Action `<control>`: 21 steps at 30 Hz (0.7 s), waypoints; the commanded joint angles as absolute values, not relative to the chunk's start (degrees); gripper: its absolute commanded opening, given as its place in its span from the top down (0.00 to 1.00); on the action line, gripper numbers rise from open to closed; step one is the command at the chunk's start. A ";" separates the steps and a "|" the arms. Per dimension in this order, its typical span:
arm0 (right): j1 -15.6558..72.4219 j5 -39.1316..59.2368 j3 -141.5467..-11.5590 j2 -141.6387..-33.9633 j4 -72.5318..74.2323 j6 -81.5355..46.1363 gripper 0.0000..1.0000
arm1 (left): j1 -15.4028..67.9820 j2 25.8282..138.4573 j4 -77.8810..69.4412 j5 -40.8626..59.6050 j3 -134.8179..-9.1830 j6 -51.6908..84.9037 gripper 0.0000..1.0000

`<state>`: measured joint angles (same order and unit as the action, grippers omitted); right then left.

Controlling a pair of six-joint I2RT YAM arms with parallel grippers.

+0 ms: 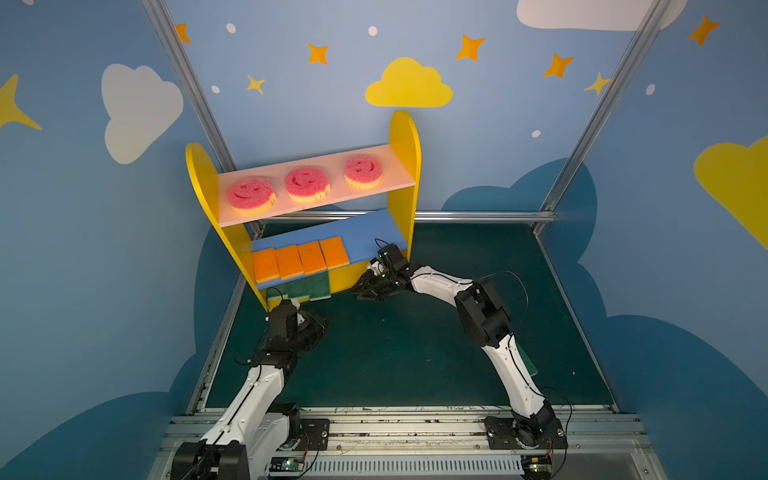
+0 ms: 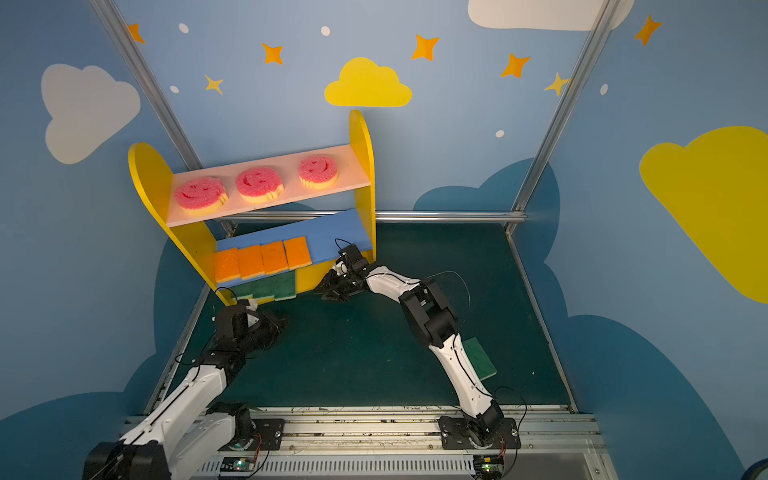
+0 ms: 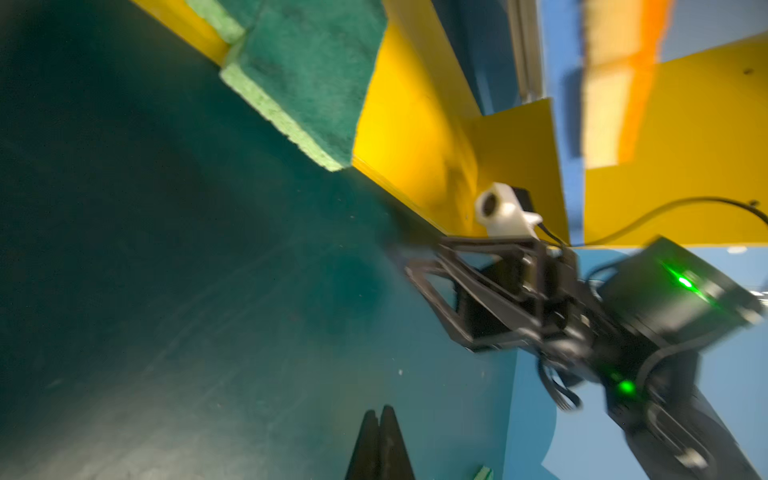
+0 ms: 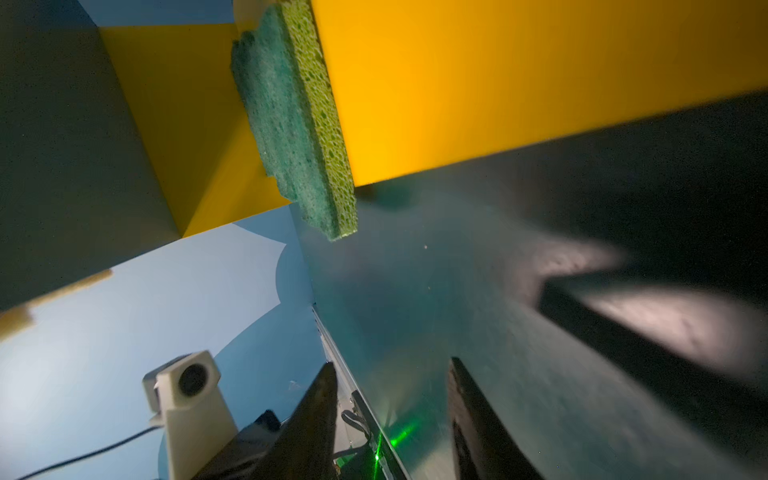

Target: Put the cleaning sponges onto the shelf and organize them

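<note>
Three pink sponges (image 1: 250,195) line the top board of the shelf (image 1: 405,166), four orange sponges (image 1: 311,257) the blue board and three green sponges (image 1: 309,286) the base. The left gripper (image 1: 321,326), shut and empty, hangs over the mat (image 1: 395,353) with the green sponges at its 12 o'clock; the right gripper (image 1: 362,291), jaws partly apart and empty, has them at 9 o'clock. A fourth green sponge (image 2: 482,359) lies on the mat at that gripper's 4 o'clock.
</note>
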<state>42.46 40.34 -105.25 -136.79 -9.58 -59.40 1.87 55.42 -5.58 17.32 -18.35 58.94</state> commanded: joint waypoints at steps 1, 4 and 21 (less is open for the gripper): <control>41.68 40.91 -100.70 -132.43 -7.94 -57.40 0.58 | 1.60 61.82 -14.54 16.00 -17.16 61.66 0.97; 40.99 41.41 -96.69 -129.49 -6.86 -56.71 0.59 | 1.61 69.30 -20.37 15.91 -17.20 62.49 0.97; 34.51 44.99 -79.16 -118.49 0.55 -56.26 0.62 | 1.53 90.09 -42.82 4.54 -17.30 68.65 0.97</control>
<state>35.14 43.88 -80.71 -120.66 -1.76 -56.69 1.87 87.07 -36.16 6.42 -17.45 66.46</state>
